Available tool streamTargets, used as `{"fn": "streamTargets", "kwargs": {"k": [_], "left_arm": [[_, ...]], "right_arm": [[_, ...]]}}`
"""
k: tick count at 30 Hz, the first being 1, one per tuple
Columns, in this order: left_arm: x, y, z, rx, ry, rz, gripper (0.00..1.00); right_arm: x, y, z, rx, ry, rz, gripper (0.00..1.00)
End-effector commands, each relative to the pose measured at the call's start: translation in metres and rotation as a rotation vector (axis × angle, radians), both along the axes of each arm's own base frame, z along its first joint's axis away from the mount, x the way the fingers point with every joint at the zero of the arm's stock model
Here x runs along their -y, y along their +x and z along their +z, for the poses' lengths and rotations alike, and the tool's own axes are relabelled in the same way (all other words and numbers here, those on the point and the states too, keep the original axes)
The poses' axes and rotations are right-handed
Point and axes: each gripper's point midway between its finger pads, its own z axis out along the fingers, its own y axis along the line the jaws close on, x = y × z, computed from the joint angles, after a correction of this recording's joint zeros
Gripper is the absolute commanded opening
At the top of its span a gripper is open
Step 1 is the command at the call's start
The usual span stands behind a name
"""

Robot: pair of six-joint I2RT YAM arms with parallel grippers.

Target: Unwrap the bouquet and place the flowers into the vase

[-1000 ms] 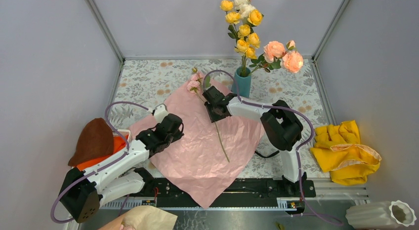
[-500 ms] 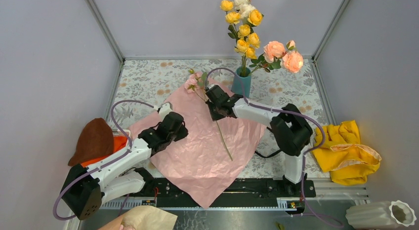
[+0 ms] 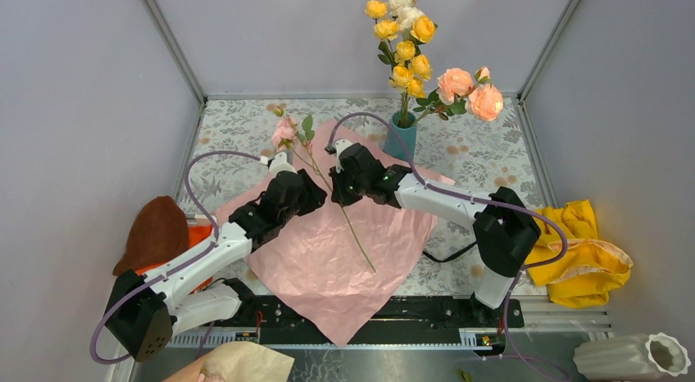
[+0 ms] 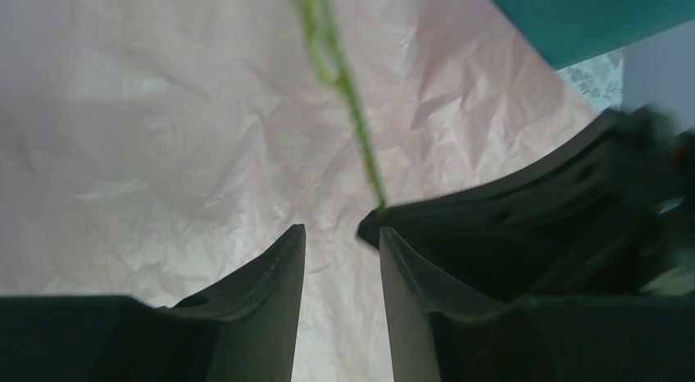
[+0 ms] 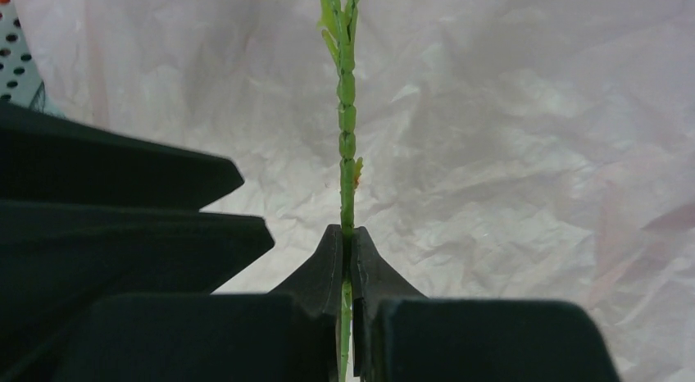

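The bouquet's wrapping lies unfolded as a crinkled pink paper sheet on the table. One pink flower on a long green stem hangs over the sheet, with my right gripper shut on the stem; the gripper sits mid-sheet in the top view. My left gripper is right beside it on the left, open, nothing between its fingers, the stem just ahead. The teal vase stands at the back, holding yellow, white and peach flowers.
A yellow cloth lies at the right edge. A brown and orange object sits at the left. A white ribbed vase lies at the bottom right, beige paper at the bottom left. Grey walls enclose the table.
My right gripper shut on the stem and lifted the pink flower up from the paper and a little left. My left arm moved up and right to meet it, and its jaws opened.
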Motion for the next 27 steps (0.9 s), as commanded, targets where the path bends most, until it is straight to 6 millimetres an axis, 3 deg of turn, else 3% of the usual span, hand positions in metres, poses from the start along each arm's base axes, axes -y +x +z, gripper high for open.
{"fn": "streamTargets", "kwargs": {"k": [1, 5, 9, 15, 21, 27], "left_arm": [[0.008, 0.022, 0.04, 0.126, -0.038, -0.015, 0.46], [-0.004, 0.03, 0.047, 0.15, 0.016, 0.015, 0.53], [-0.007, 0.034, 0.042, 0.133, 0.023, 0.007, 0.53], [-0.006, 0.027, 0.019, 0.069, 0.007, -0.009, 0.49], [-0.008, 0.025, 0.008, 0.046, 0.008, 0.0, 0.46], [0.001, 0.032, 0.005, 0.043, 0.007, -0.037, 0.04]], "right_arm": [[-0.017, -0.016, 0.019, 0.016, 0.072, 0.061, 0.0], [-0.017, -0.025, 0.024, 0.026, 0.084, 0.08, 0.0], [-0.016, -0.03, 0.035, 0.037, 0.106, 0.087, 0.0], [-0.012, -0.03, 0.043, 0.058, 0.105, 0.079, 0.0], [-0.021, -0.039, 0.056, 0.053, 0.149, 0.117, 0.0], [-0.025, -0.048, 0.058, 0.049, 0.156, 0.136, 0.0]]}}
